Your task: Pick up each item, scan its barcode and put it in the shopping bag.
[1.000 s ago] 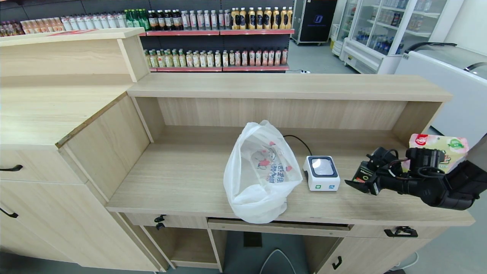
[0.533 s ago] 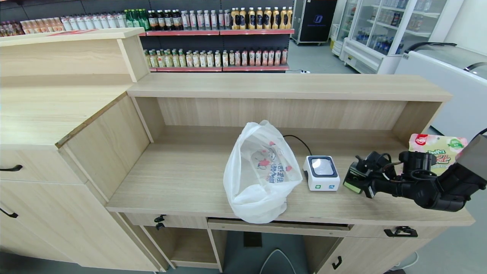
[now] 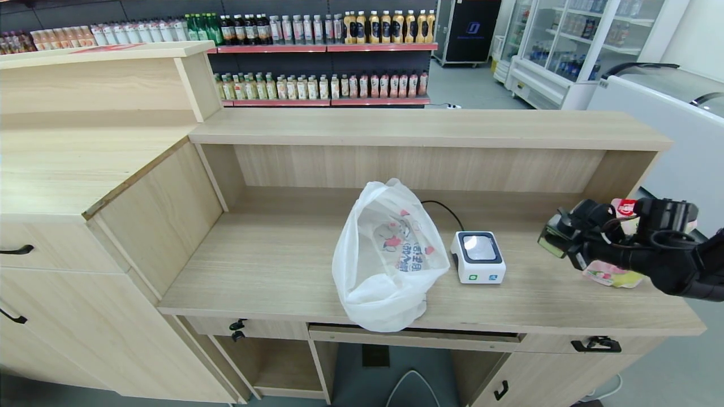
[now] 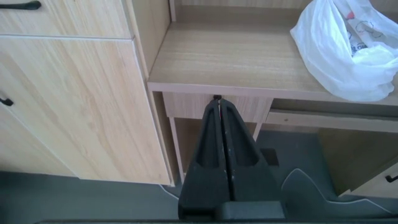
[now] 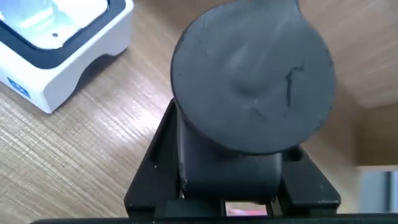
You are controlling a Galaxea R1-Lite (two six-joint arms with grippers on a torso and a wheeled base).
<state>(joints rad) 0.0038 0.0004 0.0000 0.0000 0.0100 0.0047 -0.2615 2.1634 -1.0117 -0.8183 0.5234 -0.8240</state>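
Note:
My right gripper hovers above the counter to the right of the white barcode scanner, shut on a dark round container with a green label. Its dark circular end faces the right wrist camera, with the scanner off to one side. The white plastic shopping bag stands open left of the scanner, with print on the bag itself. My left gripper is shut and holds nothing, low in front of the counter's left end; the bag lies beyond it.
A pink and green snack pouch sits on the counter behind my right arm, partly hidden. A black cable runs from the scanner to the back wall. A raised shelf spans the back; drawers with black handles sit under the front edge.
My right gripper first edged toward the scanner, then rose with the dark container and pulled back to the right, now covering much of the snack pouch. Bag and scanner stayed put.

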